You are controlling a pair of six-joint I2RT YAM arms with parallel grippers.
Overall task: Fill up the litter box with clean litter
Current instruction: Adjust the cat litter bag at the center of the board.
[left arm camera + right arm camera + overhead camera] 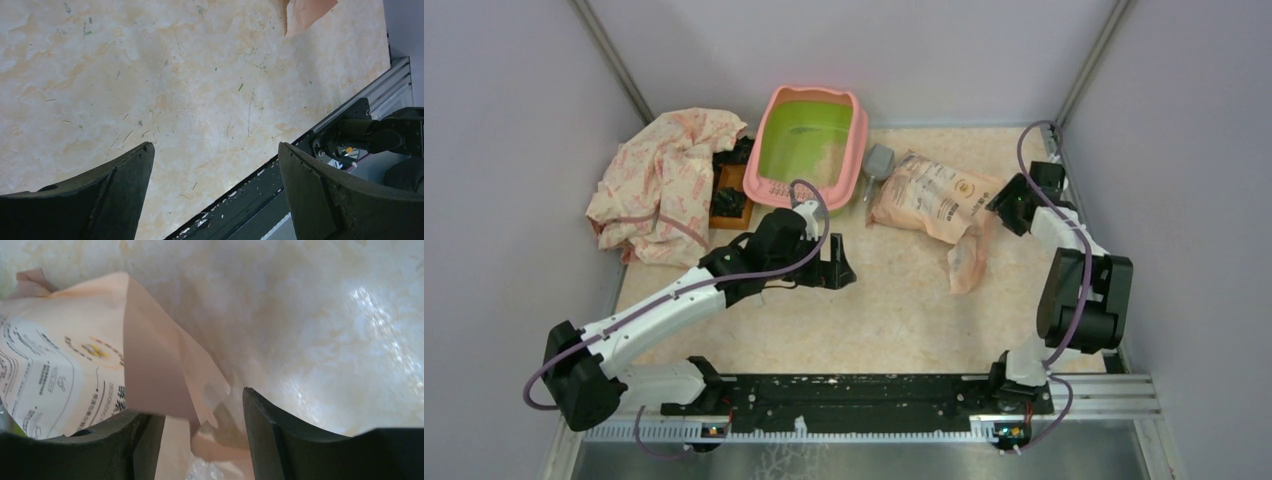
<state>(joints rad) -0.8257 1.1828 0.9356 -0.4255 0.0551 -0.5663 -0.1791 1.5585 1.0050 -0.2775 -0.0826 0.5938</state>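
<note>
The right gripper (197, 410), on the nearer arm, straddles the right end of the peach litter bag (929, 195), jaws parted, not clamped; the left gripper (215, 147) hangs released.

Our white-tubed, black-jointed left arm (654, 310) and matching right arm (1064, 232) each trail a looping purple cable (1021, 150). Our black left gripper (216, 152) ends in rough, curved matte-black fingers (115, 195). Both bases are bolted to a black metal rail (854, 395).
</note>
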